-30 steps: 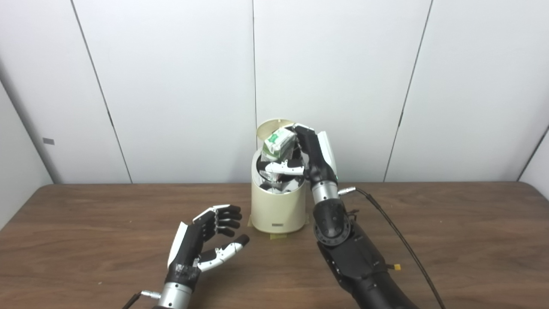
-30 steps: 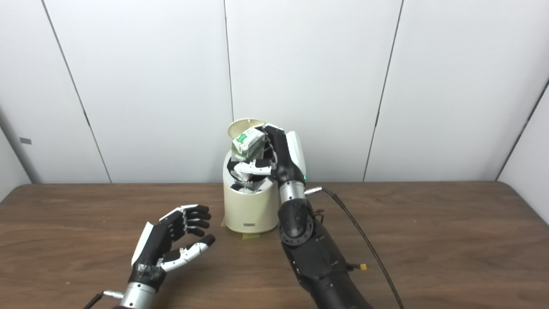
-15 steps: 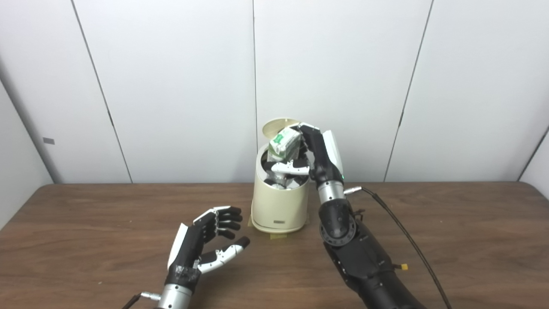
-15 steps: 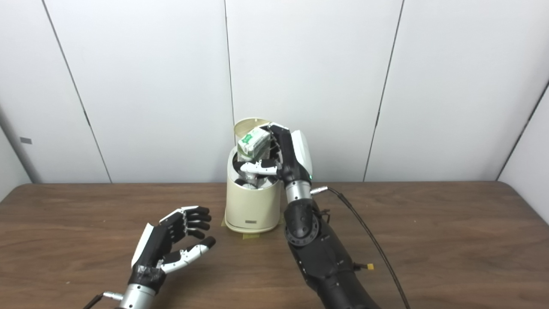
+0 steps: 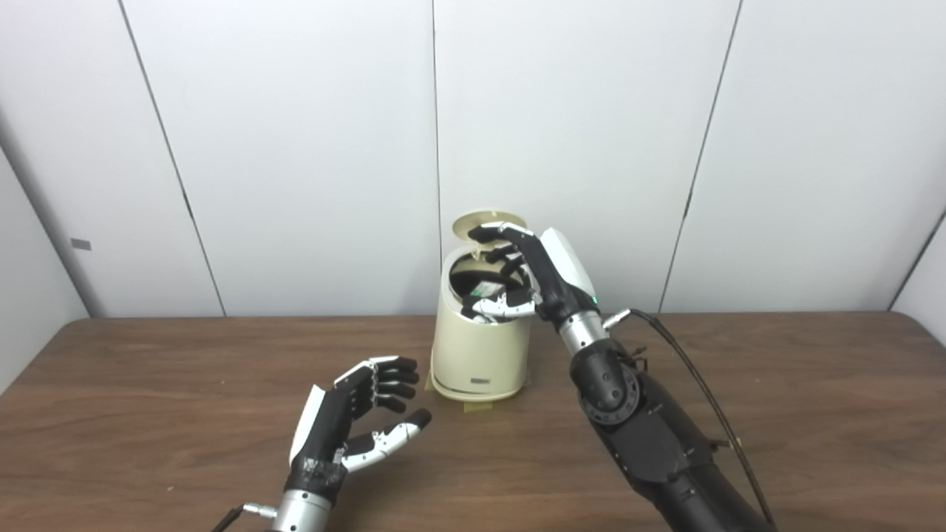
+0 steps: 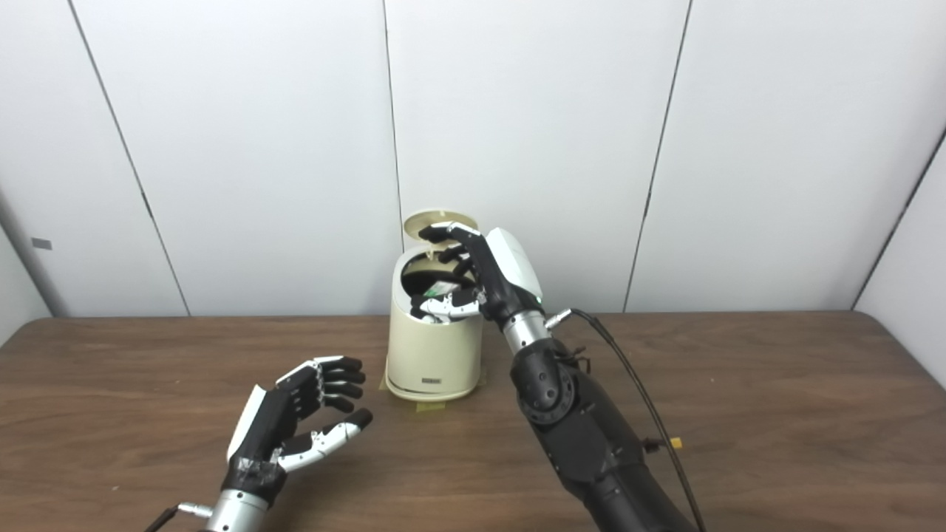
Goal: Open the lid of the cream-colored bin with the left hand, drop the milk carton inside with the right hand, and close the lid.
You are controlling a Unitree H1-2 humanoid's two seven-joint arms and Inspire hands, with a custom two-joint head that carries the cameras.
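We see the milk carton (image 5: 484, 288) out of the right hand (image 5: 533, 275) now: a second ago it sat gripped between fingers and thumb above the bin's mouth, and now it lies down inside the cream-colored bin (image 5: 480, 347), below the hand's thumb, only a white-and-green patch showing. The right hand's fingers (image 5: 494, 233) spread apart where they were wrapped round the carton, reaching over the opening toward the raised lid (image 5: 489, 221). The right forearm leans further out to the right.

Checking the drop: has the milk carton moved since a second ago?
Yes. The milk carton has gone down from above the bin's rim into the bin; the right hand is open.
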